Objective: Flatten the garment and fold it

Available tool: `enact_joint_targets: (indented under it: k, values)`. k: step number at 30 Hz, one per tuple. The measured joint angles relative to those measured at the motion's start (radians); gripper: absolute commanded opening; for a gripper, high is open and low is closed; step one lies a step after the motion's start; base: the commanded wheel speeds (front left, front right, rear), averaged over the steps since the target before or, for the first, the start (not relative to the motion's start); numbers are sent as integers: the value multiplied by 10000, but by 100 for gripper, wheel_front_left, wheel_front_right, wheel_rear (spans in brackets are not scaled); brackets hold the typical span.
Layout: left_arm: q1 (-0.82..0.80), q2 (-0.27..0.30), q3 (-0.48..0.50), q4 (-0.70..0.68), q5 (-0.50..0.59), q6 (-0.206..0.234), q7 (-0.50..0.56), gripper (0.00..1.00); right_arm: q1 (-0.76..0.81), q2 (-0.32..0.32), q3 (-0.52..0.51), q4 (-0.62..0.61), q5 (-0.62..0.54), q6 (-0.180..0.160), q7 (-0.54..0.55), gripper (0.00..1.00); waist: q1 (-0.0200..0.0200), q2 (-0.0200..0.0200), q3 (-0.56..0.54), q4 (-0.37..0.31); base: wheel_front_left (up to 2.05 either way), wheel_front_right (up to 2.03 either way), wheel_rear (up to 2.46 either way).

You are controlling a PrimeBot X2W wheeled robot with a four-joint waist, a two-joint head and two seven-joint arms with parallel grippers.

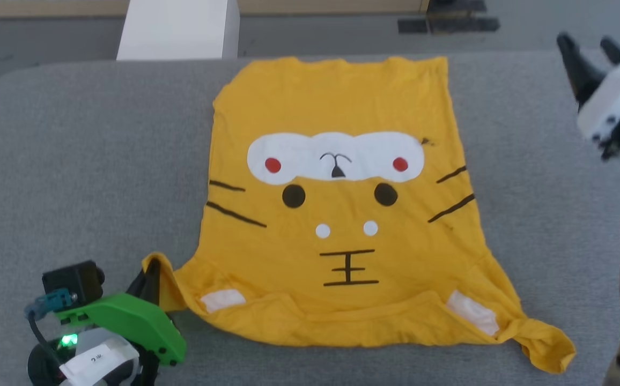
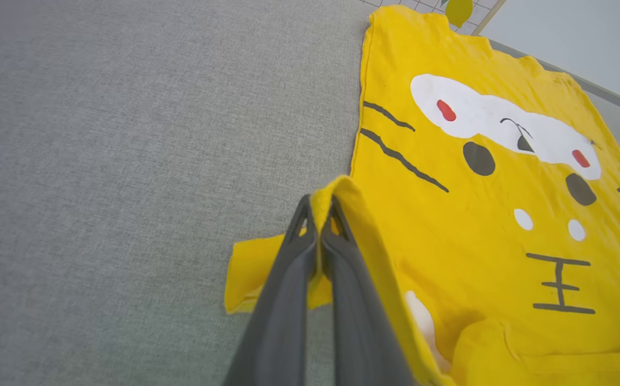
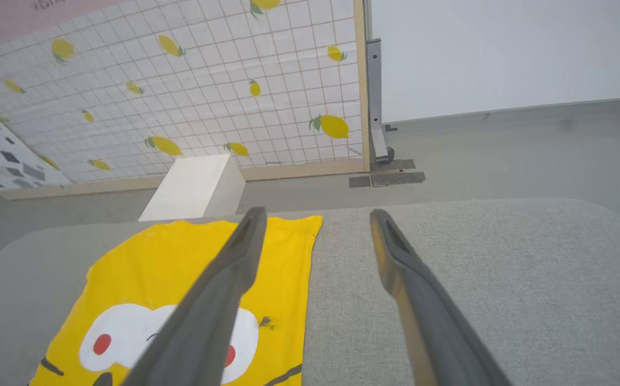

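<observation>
The T-shirt (image 1: 342, 214) lies print-up on the grey tabletop (image 1: 74, 161), hem away from me and collar and sleeves toward me. My left end effector (image 1: 152, 276) is clenched on the near-left sleeve (image 2: 245, 279), pinching a ridge of cloth raised off the surface. My right end effector (image 1: 591, 45) hangs released, fingers spread, over the far right of the tabletop, apart from the cloth.

If I pull this sleeve outward with nothing pinning the other side, the whole shirt may slide and wrinkle its flat body. The pinch looks thin, so it could also slip. The right sleeve (image 1: 543, 343) lies crumpled and unspread.

The left wrist view shows the cloth between my fingers, which my green housing half hides in the head view. It probably catches two layers, though I cannot be sure. The right wrist view shows my spread fingers sharply, where the head view blurs them.
</observation>
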Motion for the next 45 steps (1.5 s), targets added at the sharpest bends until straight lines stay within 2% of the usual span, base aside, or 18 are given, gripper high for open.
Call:
enact_joint_targets:
  k: [7, 10, 15, 16, 22, 26, 27, 28, 29, 33, 37, 40, 45]
  values:
    - [-442, -353, -203, -803, -35, -90, -297, 0, -3329, -686, 573, 1597, -1367, 2, 1352, 100, 1, 0, 1699, 435, 0, 0, 0]
    - [-450, -487, -376, -1235, -86, -211, -387, 0, -4146, -1043, 711, 2182, -1910, 0, 2125, 100, 2, 0, 2413, 690, 0, 0, 0]
    - [-448, -596, -637, -1795, -222, -307, -414, 0, -4842, -1684, 1104, 2683, -2610, 2, 3411, 100, 2, 0, 3437, 1208, 0, 0, 0]
    - [-404, -623, -702, -2123, -322, -307, -414, 0, -5118, -1893, 1557, 2738, -2723, 2, 4011, 100, 3, 0, 3964, 1527, 0, 0, 0]
    - [-333, -669, -688, -2334, -380, -305, -508, 0, -5330, -2119, 2412, 2813, -2535, 2, 4928, 100, 2, 0, 4816, 2082, 0, 0, 0]
    - [-349, -734, -727, -2383, -435, -343, -523, 0, -5381, -2412, 2600, 2619, -2370, -2, 5436, 100, 0, 0, 5098, 2385, 0, 0, 0]
    - [-352, -734, -731, -2353, -439, -372, -533, 0, -5406, -2443, 2566, 2543, -2280, -2, 5578, 94, 0, 0, 5152, 2448, 0, 0, 0]
    - [-360, -734, -732, -2328, -441, -383, -535, 0, -5433, -2491, 2554, 2447, -2211, -2, 5670, 17, 0, 0, 5195, 2497, 0, 0, 0]
    - [-367, -734, -732, -2303, -441, -383, -537, 0, -5439, -2525, 2541, 2378, -2148, -2, 5678, 0, 0, 0, 5217, 2531, 0, 0, 0]
    - [-403, -727, -725, -2130, -441, -383, -566, 0, -5347, -2393, 2518, 2263, -2015, 0, 5413, 0, 1, 0, 5096, 2548, 0, 0, 0]
    - [-537, -696, -675, -1822, -474, -399, -546, 0, -5078, -2259, 2268, 2190, -1705, 0, 4527, 0, 0, 0, 4724, 2522, 0, 0, 0]
    - [-555, -614, -558, -1469, -485, -389, -483, 0, -4933, -2385, 2232, 1967, -1409, 2, 3977, 0, 1, 0, 4316, 2455, 0, 0, 0]
    - [-507, -437, -416, -922, -535, -295, -221, 0, -3984, -3035, 2219, 1051, -763, 2, 3317, 0, 0, 0, 3402, 2191, 0, 0, 0]
